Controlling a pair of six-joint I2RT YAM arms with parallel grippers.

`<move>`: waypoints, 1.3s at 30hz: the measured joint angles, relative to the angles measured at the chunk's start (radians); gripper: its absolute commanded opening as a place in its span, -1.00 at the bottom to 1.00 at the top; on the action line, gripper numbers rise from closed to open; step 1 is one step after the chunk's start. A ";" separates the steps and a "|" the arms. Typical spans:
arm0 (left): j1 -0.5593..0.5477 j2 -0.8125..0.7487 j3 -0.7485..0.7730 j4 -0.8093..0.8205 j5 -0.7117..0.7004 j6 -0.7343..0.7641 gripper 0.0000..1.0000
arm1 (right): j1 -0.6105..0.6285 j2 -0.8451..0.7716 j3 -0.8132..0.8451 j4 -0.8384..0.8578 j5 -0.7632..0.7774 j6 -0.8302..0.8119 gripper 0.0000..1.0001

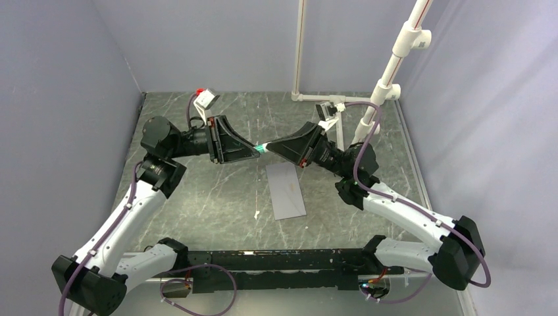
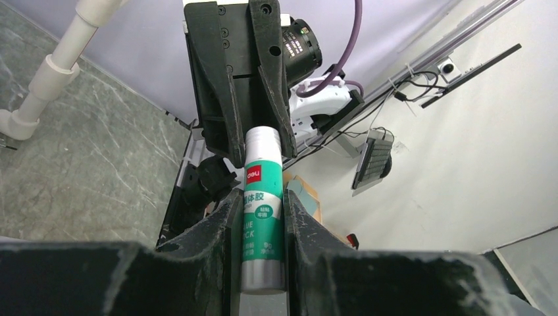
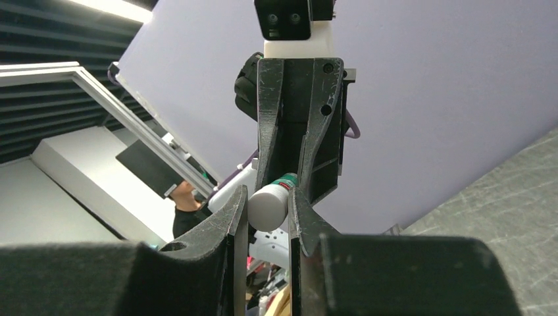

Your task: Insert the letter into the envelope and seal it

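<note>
A green glue stick [image 1: 263, 147] with a white cap hangs in the air between my two grippers above the table's middle. My left gripper [image 1: 255, 150] is shut on its green body [image 2: 263, 217]. My right gripper [image 1: 270, 147] is shut on the white cap end [image 3: 268, 205]. The two grippers face each other tip to tip; the left wrist view shows the left gripper [image 2: 262, 204] and the right wrist view the right gripper [image 3: 268, 201]. The grey envelope [image 1: 287, 191] lies flat on the table just below and in front of them. The tan letter is not in view.
A small white scrap [image 1: 256, 214] lies left of the envelope. White pipe stands rise at the back [image 1: 299, 52] and back right [image 1: 395, 66]. Grey walls close in the table on the left, back and right.
</note>
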 measured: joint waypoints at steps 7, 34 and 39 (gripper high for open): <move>0.000 0.029 0.021 -0.005 0.018 0.007 -0.95 | 0.013 0.009 0.000 0.005 0.050 -0.006 -1.00; -0.034 -0.037 -0.073 -0.500 -0.359 0.327 -0.95 | -0.045 -0.287 0.109 -0.868 0.298 -0.403 0.55; -0.110 0.066 -0.089 -0.491 -0.611 0.302 -0.95 | -0.045 -0.288 0.127 -0.974 0.355 -0.506 0.48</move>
